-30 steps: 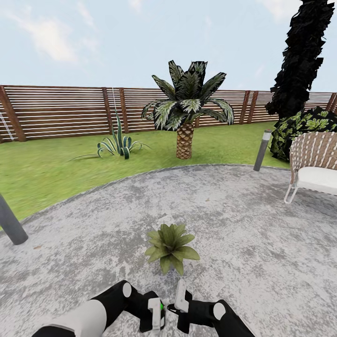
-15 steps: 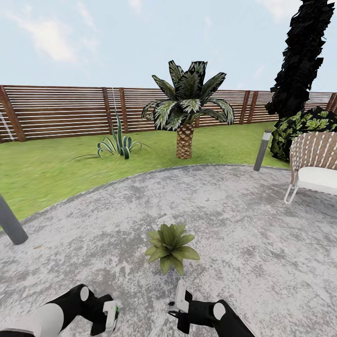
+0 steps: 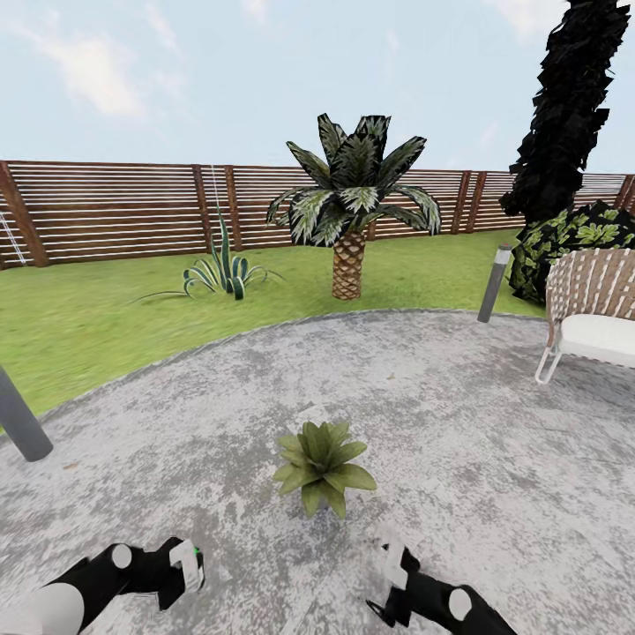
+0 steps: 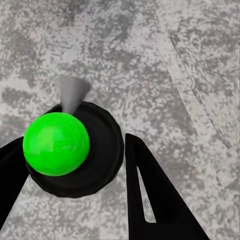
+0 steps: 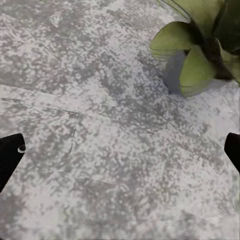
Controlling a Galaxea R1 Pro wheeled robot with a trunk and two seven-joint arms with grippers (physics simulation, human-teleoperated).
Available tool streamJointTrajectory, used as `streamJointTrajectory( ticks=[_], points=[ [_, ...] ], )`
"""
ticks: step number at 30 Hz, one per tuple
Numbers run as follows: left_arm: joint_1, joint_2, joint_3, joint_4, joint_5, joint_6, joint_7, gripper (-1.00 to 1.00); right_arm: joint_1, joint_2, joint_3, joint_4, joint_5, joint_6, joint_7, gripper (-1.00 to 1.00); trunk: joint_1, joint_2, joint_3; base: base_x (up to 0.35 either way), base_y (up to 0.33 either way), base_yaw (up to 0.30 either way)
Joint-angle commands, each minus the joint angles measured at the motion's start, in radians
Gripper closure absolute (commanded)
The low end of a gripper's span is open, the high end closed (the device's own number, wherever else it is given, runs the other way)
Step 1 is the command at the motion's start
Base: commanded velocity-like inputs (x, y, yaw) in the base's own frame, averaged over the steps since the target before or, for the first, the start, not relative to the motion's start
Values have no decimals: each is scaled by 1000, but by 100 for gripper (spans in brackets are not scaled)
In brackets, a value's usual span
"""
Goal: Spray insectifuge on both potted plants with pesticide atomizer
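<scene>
One potted plant (image 3: 322, 463), a low rosette of pointed green leaves, stands on the round grey patio (image 3: 459, 423) just ahead of both arms. Its leaves (image 5: 200, 45) also edge the right wrist view. My left gripper (image 3: 183, 564) sits low at the left, left of the plant, shut on the pesticide atomizer (image 3: 195, 556). In the left wrist view, the atomizer (image 4: 56, 144) shows as a bright green round top on a black disc with a grey nozzle cone, between the left gripper's (image 4: 75, 145) dark fingers. My right gripper (image 3: 392, 560) is open over bare paving (image 5: 122, 145), right of the plant.
A white wicker chair (image 3: 591, 317) stands at the right of the patio, a grey bollard lamp (image 3: 494, 282) at its far rim, a grey post (image 3: 19, 419) at the left. On the lawn beyond are a palm (image 3: 350, 212), an agave clump (image 3: 220, 269) and the slatted fence (image 3: 115, 207).
My left gripper has swung out to the left with the atomizer. The right gripper has moved to the right and slightly lower. The plant and the view have stayed put.
</scene>
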Motion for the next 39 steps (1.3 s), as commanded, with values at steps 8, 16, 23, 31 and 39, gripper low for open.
streamJointTrajectory(
  ticks=[8,16,23,31,39],
  points=[
    [-1,-8,-5,-9,200,80,18,100,0,-46,-302,363,2,-2,-614,-100,0,0,-1,0,0,0],
    [-7,-25,-8,-145,277,496,12,100,0,-45,-496,385,-170,112,-677,-100,0,0,-1,0,0,0],
    [-14,-62,-11,-243,278,711,9,100,0,-40,-505,387,-184,130,-677,-100,0,0,-1,0,0,0],
    [-68,-181,-14,-257,277,1006,-9,100,2,-41,-506,389,-184,130,-679,-100,0,0,-1,0,0,0],
    [-74,-210,-18,-274,274,1117,-14,100,2,-40,-506,389,-185,130,-679,-100,0,0,-1,10,0,-116]
  ],
)
